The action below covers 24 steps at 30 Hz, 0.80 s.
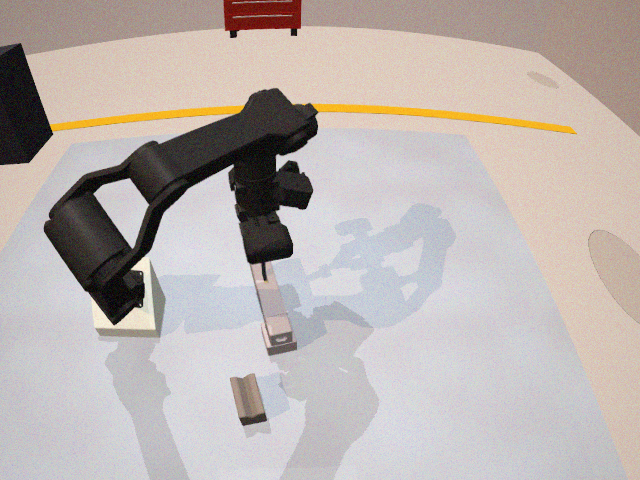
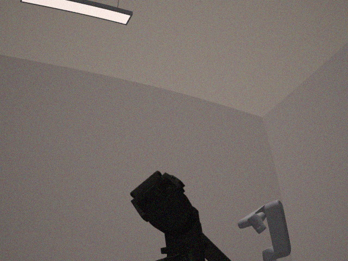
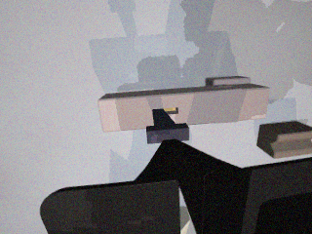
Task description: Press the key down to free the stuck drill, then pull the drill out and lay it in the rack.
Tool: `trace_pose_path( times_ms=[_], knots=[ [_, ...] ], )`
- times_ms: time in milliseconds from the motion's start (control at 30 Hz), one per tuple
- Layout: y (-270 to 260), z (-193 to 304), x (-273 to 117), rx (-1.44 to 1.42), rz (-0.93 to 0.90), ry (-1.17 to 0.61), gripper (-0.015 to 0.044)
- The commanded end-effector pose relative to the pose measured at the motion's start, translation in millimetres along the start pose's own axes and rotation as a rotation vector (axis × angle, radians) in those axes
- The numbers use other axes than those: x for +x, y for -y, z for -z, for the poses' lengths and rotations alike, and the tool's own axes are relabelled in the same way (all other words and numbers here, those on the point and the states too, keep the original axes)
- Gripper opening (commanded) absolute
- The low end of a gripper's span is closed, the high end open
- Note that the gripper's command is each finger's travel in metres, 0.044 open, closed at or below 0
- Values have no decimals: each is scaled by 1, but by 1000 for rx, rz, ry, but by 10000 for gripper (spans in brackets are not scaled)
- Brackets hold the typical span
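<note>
Top view: a long pale pink block [image 1: 272,302] [image 3: 219,108] lies on the blue-grey mat [image 1: 439,392] [image 3: 44,122], and everything else can be placed from it. The black arm [image 1: 206,149] [image 2: 179,216] [image 3: 210,190] reaches over from its cream base block [image 1: 151,325], which stands to one side of the pink block. The gripper [image 1: 265,279] [image 3: 169,145] points down at the pink block's upper face, fully closed, its fingertips together with nothing held between them. They are right at a small dark blue key [image 1: 266,281] [image 3: 171,110] standing over that face; whether they touch it or have pushed it down, I cannot tell.

The drill should be in the pink block, but I cannot make out its body; a pale rounded shape [image 1: 280,338] shows in the opening at the end nearer the rack. The brown grooved rack [image 1: 248,400] [image 3: 285,141] lies a little way past that end, apart from the block (nothing is lying in its groove). Far beyond the block's other end stand a yellow floor line [image 1: 413,110] and a red drawer cabinet [image 1: 262,21].
</note>
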<state>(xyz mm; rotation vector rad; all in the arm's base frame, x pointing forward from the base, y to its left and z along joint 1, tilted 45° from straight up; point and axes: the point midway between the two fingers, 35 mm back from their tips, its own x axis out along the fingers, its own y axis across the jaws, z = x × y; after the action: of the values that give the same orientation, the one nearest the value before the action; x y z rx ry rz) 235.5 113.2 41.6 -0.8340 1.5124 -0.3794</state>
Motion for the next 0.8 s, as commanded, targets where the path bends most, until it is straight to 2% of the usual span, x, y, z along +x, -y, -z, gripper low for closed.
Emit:
trace_pose_path(
  times_ms=[0, 767],
  knots=[
    [0, 0, 1, -1, 0, 1, 0],
    [0, -5, 17, 10, 9, 13, 0]
  ],
)
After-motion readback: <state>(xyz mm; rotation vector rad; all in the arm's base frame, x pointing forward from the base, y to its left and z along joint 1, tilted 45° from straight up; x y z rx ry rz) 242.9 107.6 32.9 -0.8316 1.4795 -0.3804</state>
